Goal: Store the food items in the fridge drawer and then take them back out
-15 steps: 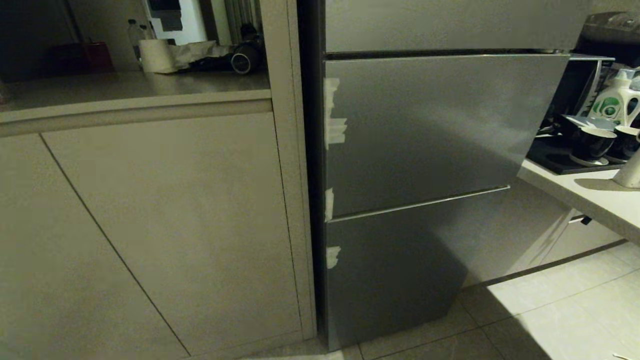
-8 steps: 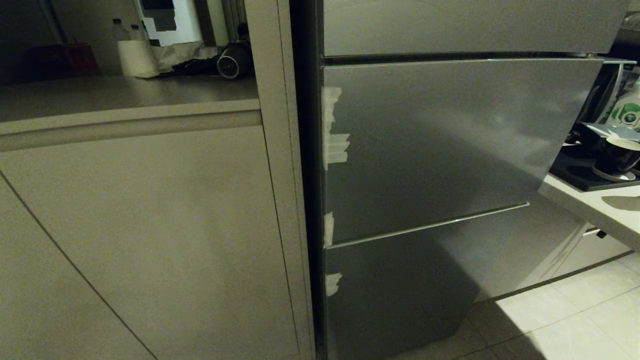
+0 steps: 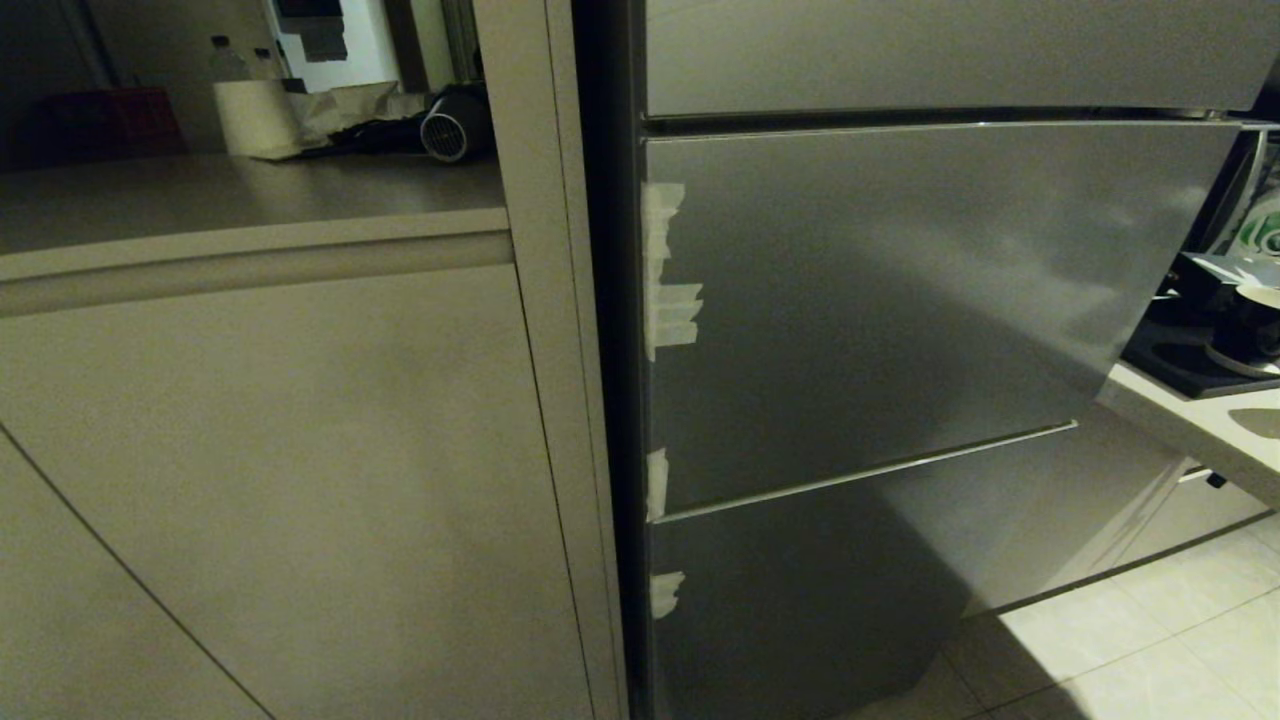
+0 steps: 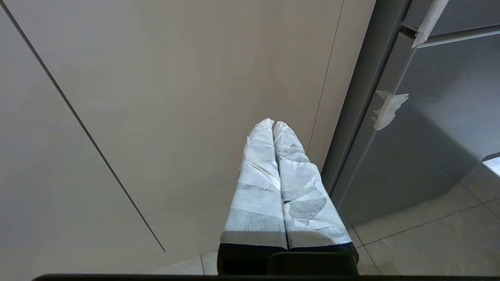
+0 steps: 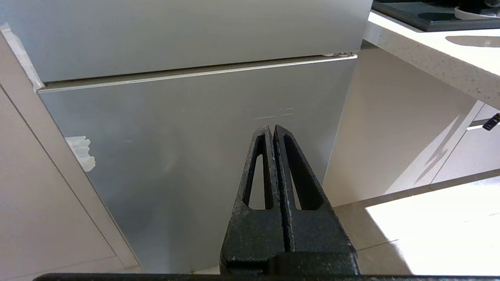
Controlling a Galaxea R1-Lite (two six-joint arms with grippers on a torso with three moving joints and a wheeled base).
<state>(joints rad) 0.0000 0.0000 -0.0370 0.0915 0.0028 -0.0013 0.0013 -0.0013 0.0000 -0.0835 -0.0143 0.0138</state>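
Observation:
The grey steel fridge (image 3: 880, 300) fills the right half of the head view, all its outer panels closed, so the fridge drawer is hidden behind them. No food items show in any view. My left gripper (image 4: 273, 124), its fingers wrapped in white tape, is shut and empty, pointing at the beige cabinet door (image 4: 175, 97) beside the fridge. My right gripper (image 5: 271, 128), black, is shut and empty in front of the fridge's lower panel (image 5: 187, 148). Neither arm appears in the head view.
A beige cabinet (image 3: 280, 470) with a countertop (image 3: 230, 195) carrying a paper roll (image 3: 255, 115) stands left of the fridge. On the right a white counter (image 3: 1200, 420) holds a dark tray with a cup (image 3: 1250, 325). Pieces of tape (image 3: 668, 300) line the fridge's left edge. Pale floor tiles (image 3: 1130, 660) lie lower right.
The whole head view has shifted: the fridge and cabinet look larger and closer, and the right counter has slid toward the edge. The camera moved; the things stand still.

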